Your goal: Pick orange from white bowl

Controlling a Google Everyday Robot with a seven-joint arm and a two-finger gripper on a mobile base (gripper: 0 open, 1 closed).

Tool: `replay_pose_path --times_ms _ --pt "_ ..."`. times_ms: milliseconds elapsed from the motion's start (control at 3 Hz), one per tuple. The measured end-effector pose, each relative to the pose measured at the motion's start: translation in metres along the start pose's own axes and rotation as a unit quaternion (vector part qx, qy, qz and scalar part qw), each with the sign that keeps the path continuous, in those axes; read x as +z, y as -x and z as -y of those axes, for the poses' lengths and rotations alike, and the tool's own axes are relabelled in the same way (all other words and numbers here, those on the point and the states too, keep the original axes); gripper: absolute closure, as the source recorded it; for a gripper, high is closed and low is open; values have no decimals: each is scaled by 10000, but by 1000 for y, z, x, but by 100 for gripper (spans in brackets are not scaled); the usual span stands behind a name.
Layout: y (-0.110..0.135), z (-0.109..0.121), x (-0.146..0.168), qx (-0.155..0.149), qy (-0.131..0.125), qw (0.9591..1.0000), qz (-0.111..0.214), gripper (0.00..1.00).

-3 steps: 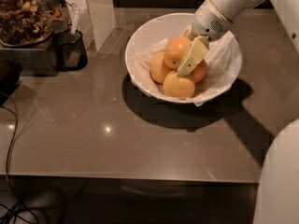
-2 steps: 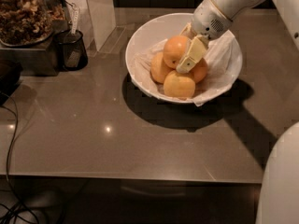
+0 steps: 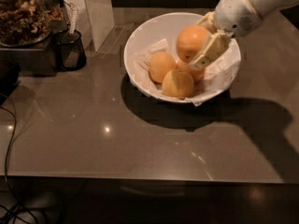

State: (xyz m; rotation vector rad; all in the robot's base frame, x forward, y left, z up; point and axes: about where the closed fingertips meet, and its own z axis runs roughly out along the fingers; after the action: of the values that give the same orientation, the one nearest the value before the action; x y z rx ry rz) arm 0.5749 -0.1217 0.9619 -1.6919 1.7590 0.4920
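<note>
Grey polished counter (image 3: 93, 139) fills most of the view, with the white bowl (image 3: 133, 38) sitting near its far edge, toward the right corner. Over the bowl's right side hangs the gripper (image 3: 201, 42), its two fingers clamped on the orange (image 3: 189, 41), which sits higher than the three other fruits (image 3: 162, 65) lying on the paper (image 3: 219, 71). By the look of it the grasp is made and the lift is begun; what remains is to carry the orange up and clear of the rim without it slipping
</note>
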Motion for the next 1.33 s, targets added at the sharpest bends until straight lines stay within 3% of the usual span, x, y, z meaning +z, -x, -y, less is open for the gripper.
replay_pose_path --times_ms 333,667,1333 --pt "-8 -26 -27 75 -351 9982 482 100" --pt "-11 -58 -55 144 -828 9939 711 100" --pt "-16 -109 -86 291 -1551 9831 925 100"
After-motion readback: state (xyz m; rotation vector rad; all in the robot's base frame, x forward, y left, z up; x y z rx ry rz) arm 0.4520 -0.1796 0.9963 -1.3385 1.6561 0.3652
